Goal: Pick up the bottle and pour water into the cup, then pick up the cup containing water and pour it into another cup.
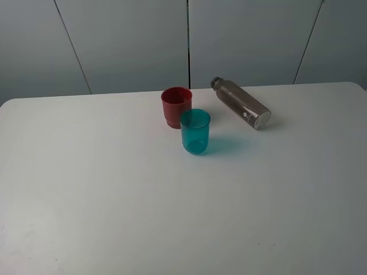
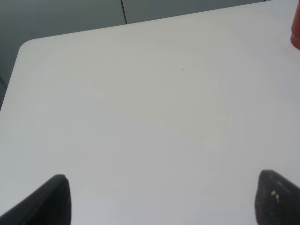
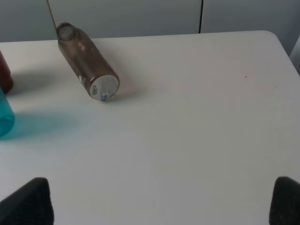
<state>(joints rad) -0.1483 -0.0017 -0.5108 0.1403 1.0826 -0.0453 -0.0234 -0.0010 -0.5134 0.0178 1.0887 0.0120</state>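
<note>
White tabletop (image 1: 114,200) carries the smoky grey-brown translucent plastic bottle (image 1: 241,103) lying on its side beside the translucent teal-blue tumbler (image 1: 195,131), neck pointing away, base toward the nearer right gripper (image 3: 159,206), both grippers' jaws spread and empty.

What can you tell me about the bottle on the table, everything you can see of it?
The bottle is smoky grey-brown see-through plastic with a narrow neck and no cap. It lies on its side on the white table, open mouth toward the back wall, flat bottom toward the front, with a pale round label on that bottom. It looks empty. It sits to the right of the red cup and teal cup, touching neither. No gripper touches it.
</note>
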